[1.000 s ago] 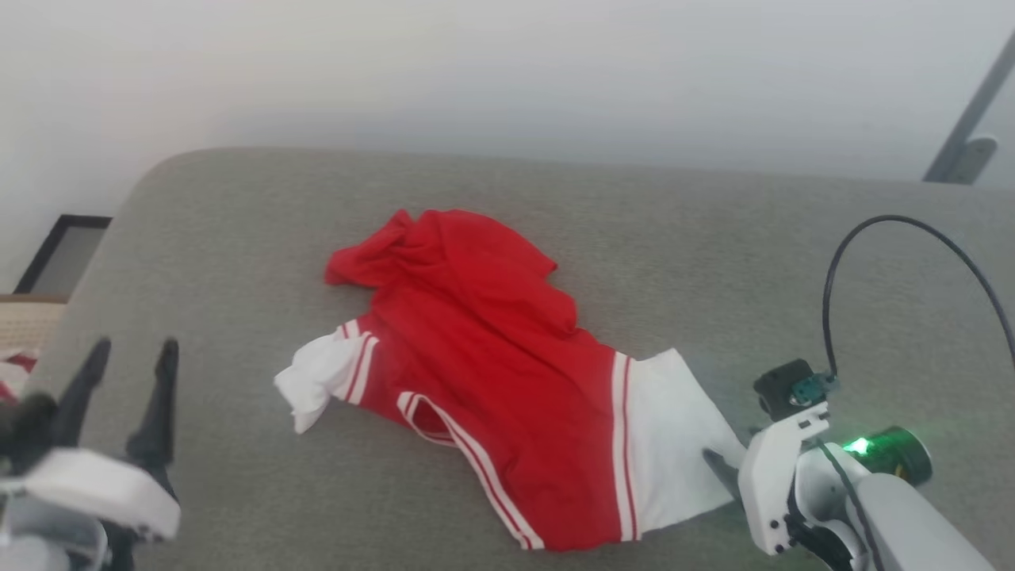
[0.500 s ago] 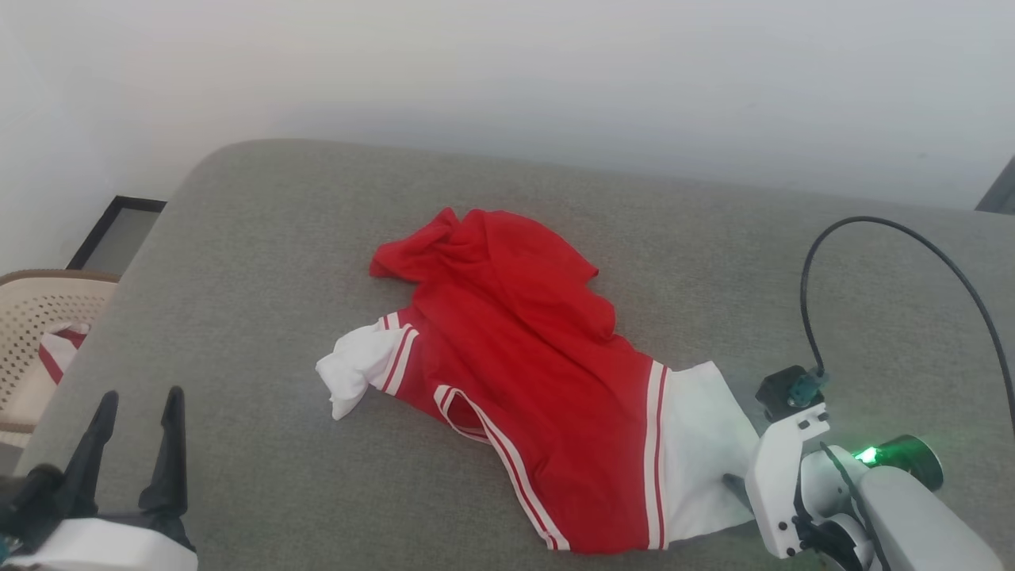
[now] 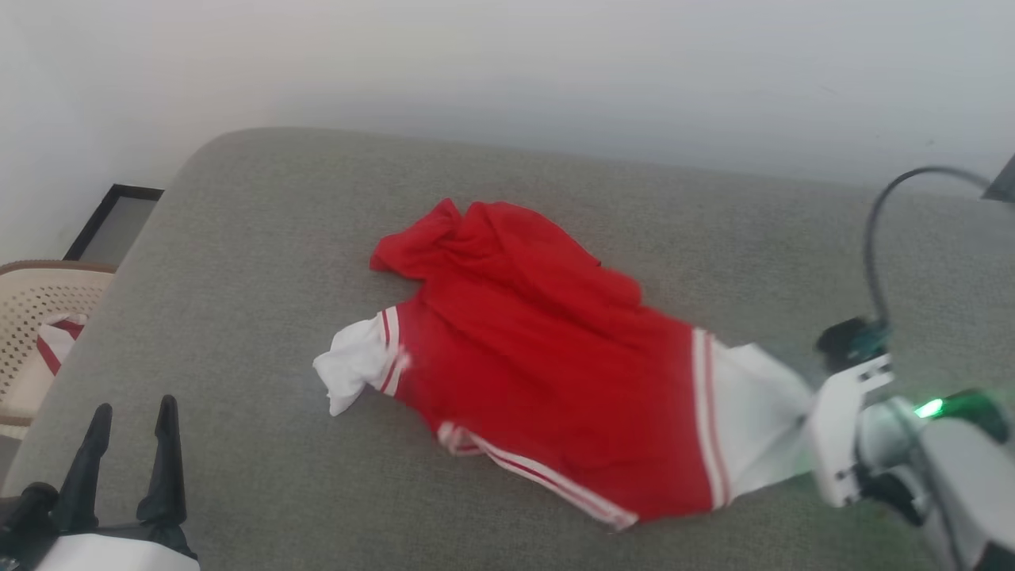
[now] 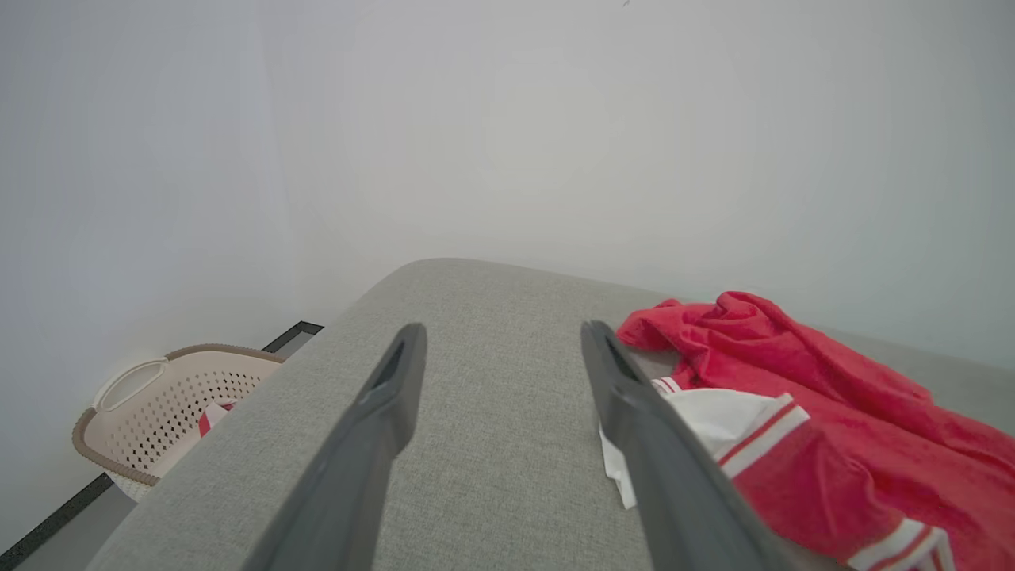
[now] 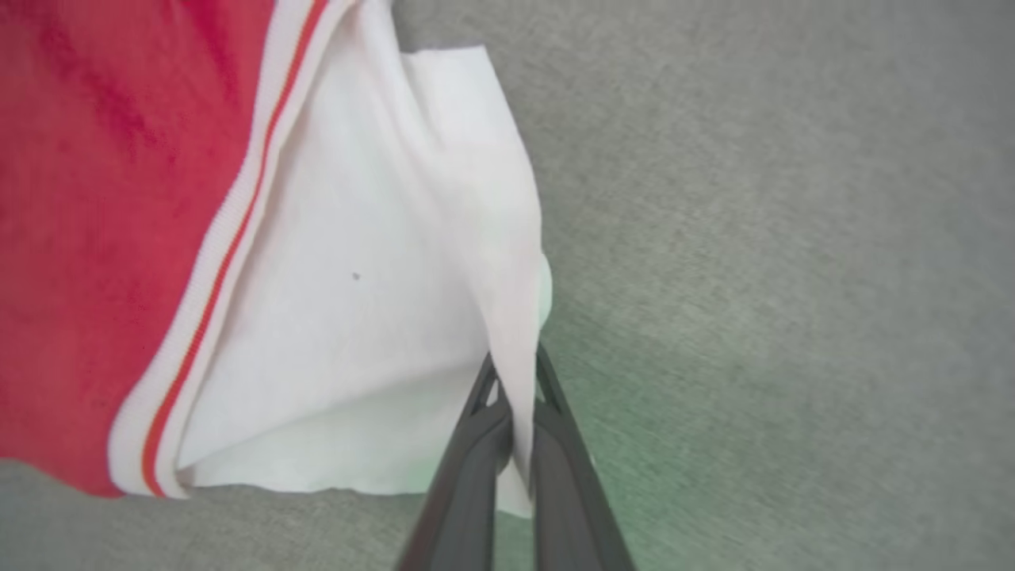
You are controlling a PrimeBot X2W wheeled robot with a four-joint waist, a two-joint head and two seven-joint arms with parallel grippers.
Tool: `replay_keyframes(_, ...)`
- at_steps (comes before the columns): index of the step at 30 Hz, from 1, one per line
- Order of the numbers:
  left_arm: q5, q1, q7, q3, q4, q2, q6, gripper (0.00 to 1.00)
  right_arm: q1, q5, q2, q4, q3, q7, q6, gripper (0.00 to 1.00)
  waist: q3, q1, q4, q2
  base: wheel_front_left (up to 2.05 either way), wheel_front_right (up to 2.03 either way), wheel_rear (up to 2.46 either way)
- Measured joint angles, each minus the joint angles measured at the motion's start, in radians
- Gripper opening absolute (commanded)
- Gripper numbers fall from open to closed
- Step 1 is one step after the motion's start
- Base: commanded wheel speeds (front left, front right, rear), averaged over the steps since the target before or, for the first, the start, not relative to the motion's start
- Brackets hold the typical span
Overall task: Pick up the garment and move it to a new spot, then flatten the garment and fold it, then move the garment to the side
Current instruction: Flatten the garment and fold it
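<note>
I saw the shirt (image 3: pixel 547 357) lying crumpled on the grey cushion (image 3: pixel 238 222); my right gripper (image 5: pixel 515 363) was clamped on its white sleeve (image 5: pixel 381 262) edge; my left gripper (image 4: pixel 501 330) stood wide apart, holding nothing, near the other sleeve.

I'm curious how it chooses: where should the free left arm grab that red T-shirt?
Likely the T-shirt's crumpled white sleeve, approached from the robot's left, where the left arm's open fingers are: that sleeve sticks out sideways in a raised bunch.
</note>
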Motion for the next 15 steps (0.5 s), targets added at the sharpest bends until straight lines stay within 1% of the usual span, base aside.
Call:
replay_keyframes(4,0.013,0.0,0.0,0.007,-0.008,-0.01,-0.004,1.0,-0.026,-0.008,-0.057,0.008,-0.038,-0.005,0.0,0.0,0.004,0.0,-0.009,0.0,0.0,0.0,0.0)
replay_keyframes(9,0.014,0.0,0.0,-0.01,-0.016,-0.003,-0.004,1.0,-0.042,-0.021,-0.126,0.035,-0.09,0.002,0.0,0.0,0.008,0.0,-0.02,0.0,0.0,0.0,0.0)
replay_keyframes(12,0.011,0.0,0.0,-0.015,-0.02,0.004,-0.005,1.0,-0.042,-0.023,-0.144,0.064,-0.116,0.011,0.0,0.0,0.009,0.0,-0.027,0.0,0.0,0.0,0.0)
replay_keyframes(15,0.007,0.0,0.0,-0.024,-0.019,0.011,-0.005,1.0,-0.042,-0.023,-0.142,0.101,-0.131,0.012,0.0,0.0,0.008,0.0,-0.033,0.0,0.0,0.0,0.0)
